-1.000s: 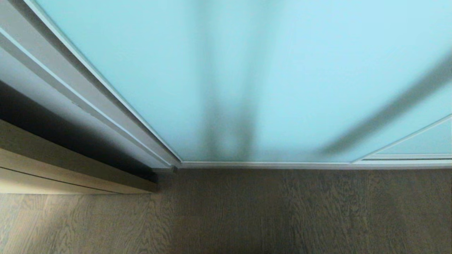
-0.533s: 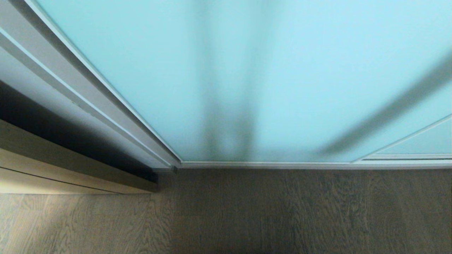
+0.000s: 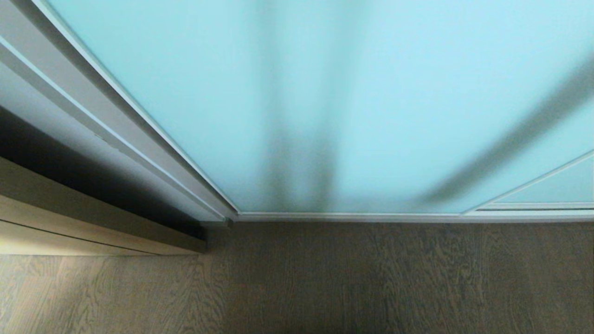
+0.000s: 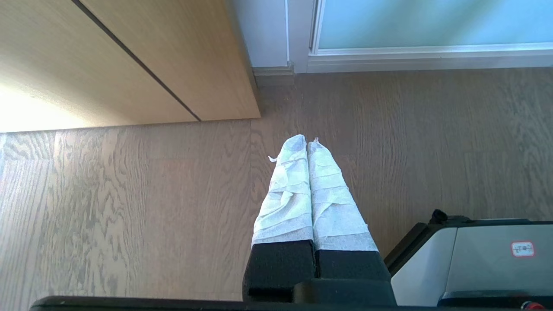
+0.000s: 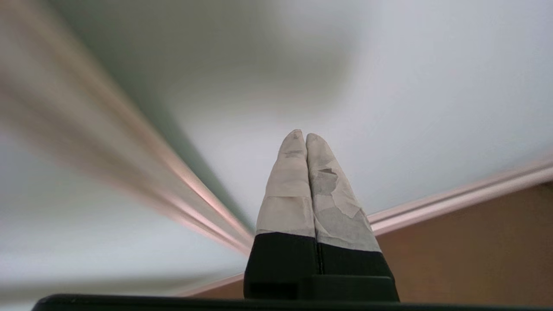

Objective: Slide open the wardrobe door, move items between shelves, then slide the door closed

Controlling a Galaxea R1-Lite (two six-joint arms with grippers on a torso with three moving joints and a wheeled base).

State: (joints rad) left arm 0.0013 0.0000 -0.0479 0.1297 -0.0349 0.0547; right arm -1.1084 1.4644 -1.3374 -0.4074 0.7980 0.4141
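Frosted pale-aqua sliding wardrobe door (image 3: 325, 102) fills the head view from ten to two o'clock, silver-framed above the wood floor (image 3: 325, 278) — only wrist views show the grippers: left gripper (image 4: 306, 140) pinched together, empty, right gripper (image 5: 301, 134) likewise.

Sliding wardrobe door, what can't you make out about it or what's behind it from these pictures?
- Head view: the sliding wardrobe door is frosted; only dim dark bands show through, so shelves and items are hidden.
- Head view: the door's top and right side are cut off by the picture's edges.
- Right wrist view: everything beyond the shut right end effector is smeared, so its place against the door is unclear.
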